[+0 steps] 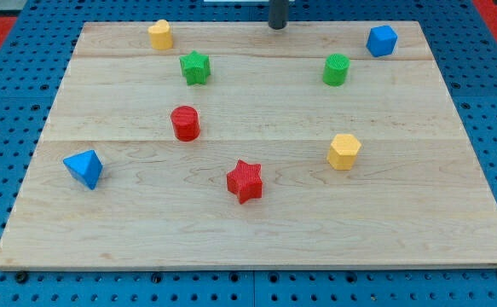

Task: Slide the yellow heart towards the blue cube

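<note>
The yellow heart (pixel 160 34) sits near the board's top edge at the view's upper left. The blue cube (pixel 382 40) sits near the top edge at the view's upper right. My tip (pixel 277 26) touches down at the board's top edge, between the two and apart from both: the heart is well to its left and the cube to its right. It touches no block.
A green star (pixel 195 66) lies just below and right of the heart. A green cylinder (pixel 336 69) lies below and left of the cube. Lower down are a red cylinder (pixel 185 123), a red star (pixel 245 180), a yellow pentagon-like block (pixel 343 151) and a blue triangular block (pixel 83 168).
</note>
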`<action>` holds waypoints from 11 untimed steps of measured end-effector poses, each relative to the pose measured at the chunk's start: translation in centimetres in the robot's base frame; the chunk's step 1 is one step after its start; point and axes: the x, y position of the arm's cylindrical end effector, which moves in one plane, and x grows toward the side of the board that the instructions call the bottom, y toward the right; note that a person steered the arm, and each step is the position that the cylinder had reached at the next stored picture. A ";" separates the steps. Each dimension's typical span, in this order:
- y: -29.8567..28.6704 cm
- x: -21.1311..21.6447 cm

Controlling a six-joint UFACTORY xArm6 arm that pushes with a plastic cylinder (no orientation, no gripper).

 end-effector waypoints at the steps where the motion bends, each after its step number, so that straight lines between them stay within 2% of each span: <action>1: -3.9 0.0; 4: -14.4 0.0; 11: -18.4 -0.1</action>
